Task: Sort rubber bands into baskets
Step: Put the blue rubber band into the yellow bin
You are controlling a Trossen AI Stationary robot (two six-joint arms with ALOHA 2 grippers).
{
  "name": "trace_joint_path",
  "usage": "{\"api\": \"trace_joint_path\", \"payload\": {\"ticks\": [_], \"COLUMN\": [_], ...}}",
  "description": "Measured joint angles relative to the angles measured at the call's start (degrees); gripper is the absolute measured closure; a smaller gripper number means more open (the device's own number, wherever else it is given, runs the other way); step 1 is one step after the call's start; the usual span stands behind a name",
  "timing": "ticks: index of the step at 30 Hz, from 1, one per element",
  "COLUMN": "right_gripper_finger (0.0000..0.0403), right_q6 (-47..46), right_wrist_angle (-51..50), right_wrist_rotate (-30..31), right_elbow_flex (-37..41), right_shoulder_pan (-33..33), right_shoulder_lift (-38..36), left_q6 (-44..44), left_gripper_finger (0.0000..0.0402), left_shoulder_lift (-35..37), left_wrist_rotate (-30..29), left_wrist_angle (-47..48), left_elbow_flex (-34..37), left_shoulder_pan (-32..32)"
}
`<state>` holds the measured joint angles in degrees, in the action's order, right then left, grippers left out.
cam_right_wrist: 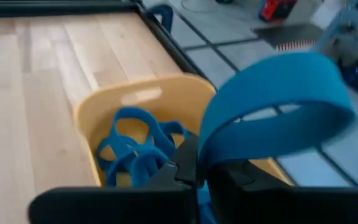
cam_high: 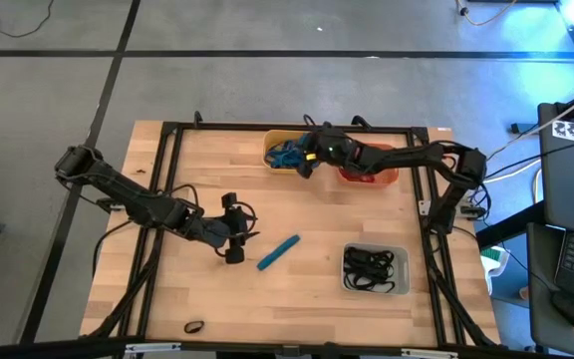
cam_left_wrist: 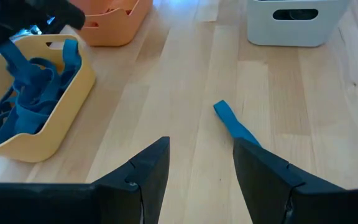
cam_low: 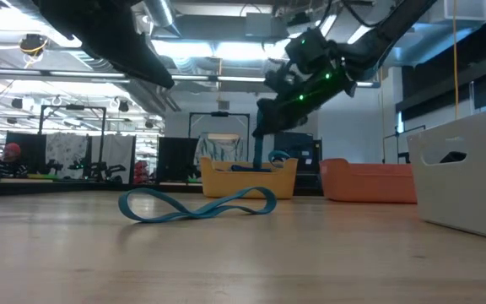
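Step in hand: the right gripper [cam_high: 305,165] hung over the yellow plastic basket [cam_right_wrist: 138,93] at the far edge of the wooden surface [cam_high: 307,289], its jaws clamped on a wide blue rubber band [cam_right_wrist: 272,112] that arched up from between them; this read as the drop-off of a blue band.
Where the bands lay: a heap of blue bands [cam_left_wrist: 27,93] already filled the yellow basket; the black bands [cam_high: 372,267] lay in the pale grey opaque basket [cam_high: 347,284] near the front right; the orange plastic basket [cam_high: 387,179] stood just beside the yellow one, its contents too hidden under the arm to tell.
Next move, as judged: the right jaws would need to part while over the basket's mouth, so that the springy loop falls inside and does not catch on the rim.
Left gripper [cam_high: 235,231]: hovered above mid-surface, jaws apart and empty, with a flattened blue band on the boards [cam_high: 278,252] just ahead of it, likely the next pick; lying flat, it would call for a low, careful pinch.
Other leftovers: a small black band [cam_high: 194,326] lay alone near the front left edge, well apart from every basket.
In the way: nothing lay between the left gripper and the flattened band; the right arm stretched over the orange basket.
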<state>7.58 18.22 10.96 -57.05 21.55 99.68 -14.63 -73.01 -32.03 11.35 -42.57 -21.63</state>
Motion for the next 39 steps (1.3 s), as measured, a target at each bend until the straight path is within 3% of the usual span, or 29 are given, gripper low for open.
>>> {"api": "trace_joint_path", "payload": {"ticks": [11, 15, 21, 28, 35, 39], "right_gripper_finger": [0.0258, 0.0234, 0.0229, 0.0228, 0.0228, 0.0228], "right_q6": [-11.41, -11.76, -11.68, -11.63, -9.01, -9.32], "right_wrist_angle": [-7.61, -9.61, -10.58, -12.40, -2.72, -7.84], "right_wrist_rotate": [-3.02, -0.46, 3.54, 3.56, 3.03, 2.99], "right_elbow_flex": [-0.70, -3.42, -7.04, -7.20, -7.19, -7.20], "right_shoulder_pan": [0.64, 0.64, 0.64, 0.68, 1.00, 0.99], "right_shoulder_lift": [1.50, 1.44, 1.39, 1.43, 1.50, 1.50], "left_q6": [0.02, 0.02, 0.02, 0.02, 0.05, 0.06], "left_gripper_finger": [0.0227, 0.0227, 0.0227, 0.0227, 0.0227, 0.0227], "left_shoulder_lift": [0.00, 0.00, 0.00, 0.00, 0.00, 0.00], "left_wrist_rotate": [0.01, 0.02, 0.00, 0.00, 0.00, 0.00], "left_wrist_angle": [0.02, 0.00, 0.00, 0.02, 0.02, 0.02], "left_elbow_flex": [0.00, 0.00, 0.00, 0.00, 0.00, 0.00], "left_shoulder_pan": [0.04, 0.02, 0.03, 0.04, 0.02, 0.04]}}
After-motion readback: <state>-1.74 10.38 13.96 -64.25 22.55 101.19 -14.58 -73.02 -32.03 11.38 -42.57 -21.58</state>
